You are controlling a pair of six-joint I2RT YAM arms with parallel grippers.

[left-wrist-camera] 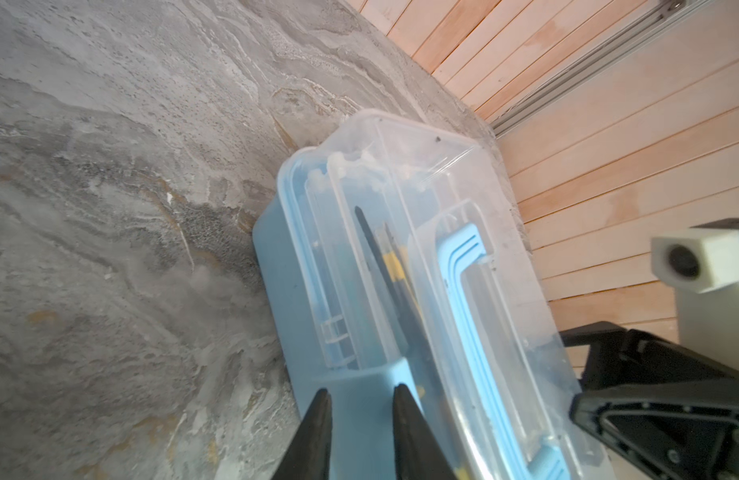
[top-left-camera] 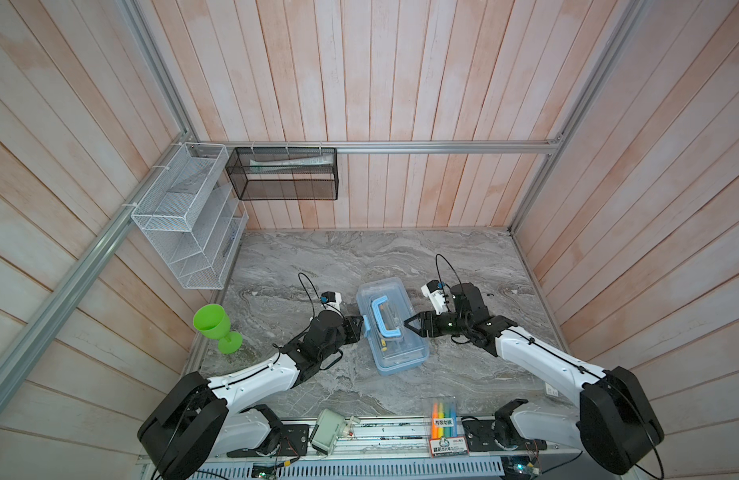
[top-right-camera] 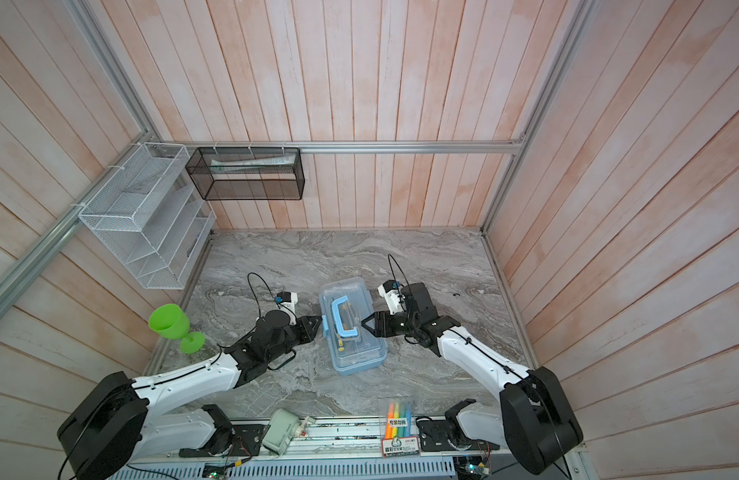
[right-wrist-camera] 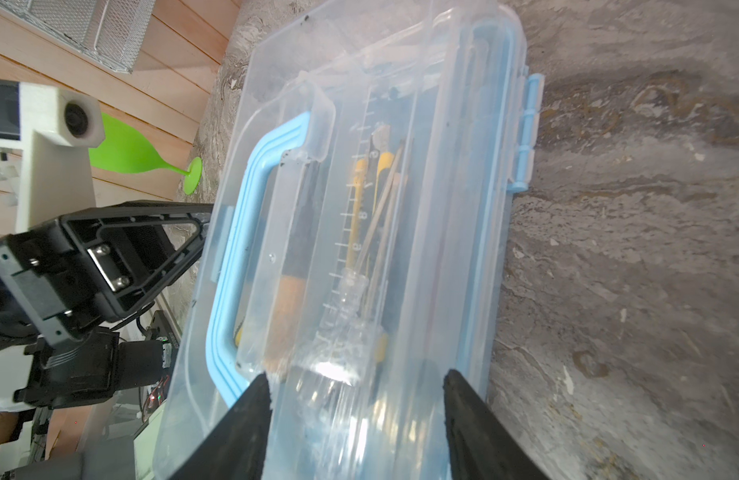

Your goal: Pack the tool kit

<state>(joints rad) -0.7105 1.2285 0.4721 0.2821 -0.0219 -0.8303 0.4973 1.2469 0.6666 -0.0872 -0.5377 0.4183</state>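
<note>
The tool kit's light-blue case [top-left-camera: 401, 353] [top-right-camera: 357, 357] lies mid-table with its clear lid down and its blue handle [top-left-camera: 380, 320] [right-wrist-camera: 251, 199] folded flat. Through the lid I see a yellow-handled tool [right-wrist-camera: 382, 166], an orange-handled tool [right-wrist-camera: 284, 316] and a clear-handled screwdriver [right-wrist-camera: 347, 299]. My left gripper [top-left-camera: 359, 328] [left-wrist-camera: 361, 395] is at the case's left side. Its jaws stand a narrow gap apart, both tips over the blue latch [left-wrist-camera: 359, 378], gripping nothing. My right gripper [top-left-camera: 405, 323] [right-wrist-camera: 357, 376] stands open over the lid's right edge, nothing held.
A green goblet [top-left-camera: 212, 322] stands on the table's left edge. A pack of coloured highlighters [top-left-camera: 442, 415] and a pale device [top-left-camera: 328, 432] lie at the front. A white wire rack [top-left-camera: 185, 216] and a black mesh basket [top-left-camera: 284, 174] hang on the walls.
</note>
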